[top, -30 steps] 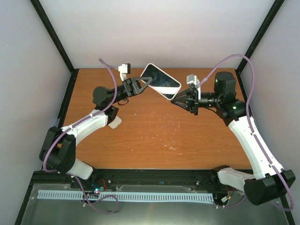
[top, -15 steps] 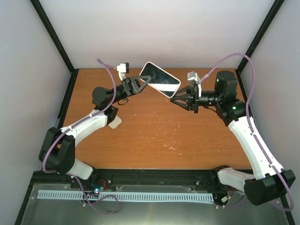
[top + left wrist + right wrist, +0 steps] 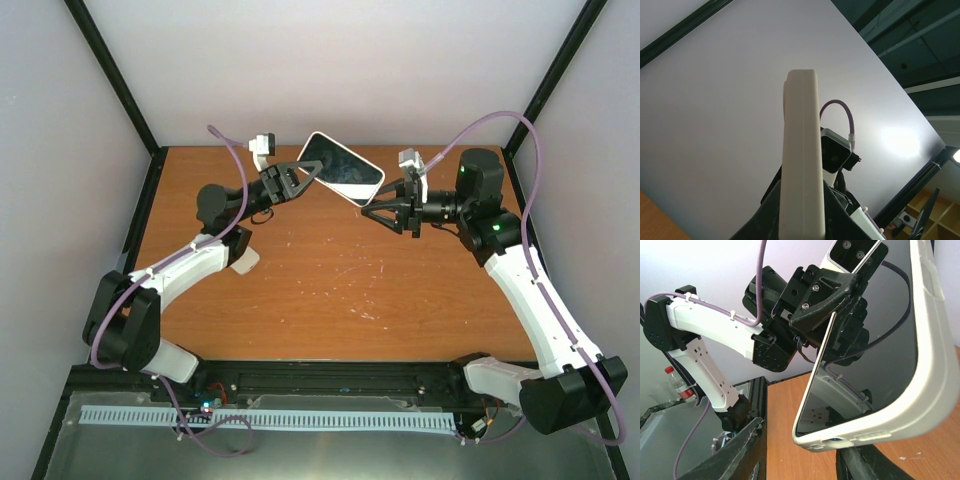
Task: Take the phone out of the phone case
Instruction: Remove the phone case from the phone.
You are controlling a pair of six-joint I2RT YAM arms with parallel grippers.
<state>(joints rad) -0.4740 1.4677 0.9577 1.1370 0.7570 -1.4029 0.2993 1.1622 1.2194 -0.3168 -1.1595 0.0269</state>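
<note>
Left pincer [image 3: 310, 172] clamps the case [image 3: 800, 165], seen edge-on from its wrist; the right wrist view shows the phone [image 3: 865, 355] screen facing the spread-open right pincer [image 3: 800, 455].

Both arms reach inward toward each other at the far side. The left arm [image 3: 190, 262] extends forward with its forearm raised; the left gripper [image 3: 310, 172] is clamped on one end of the phone [image 3: 340, 168]. The right arm [image 3: 535, 290] bends at the elbow, wrist turned inward; the right gripper [image 3: 370, 214] is spread, its fingers [image 3: 742, 452] either side of the phone's opposite corner.
</note>
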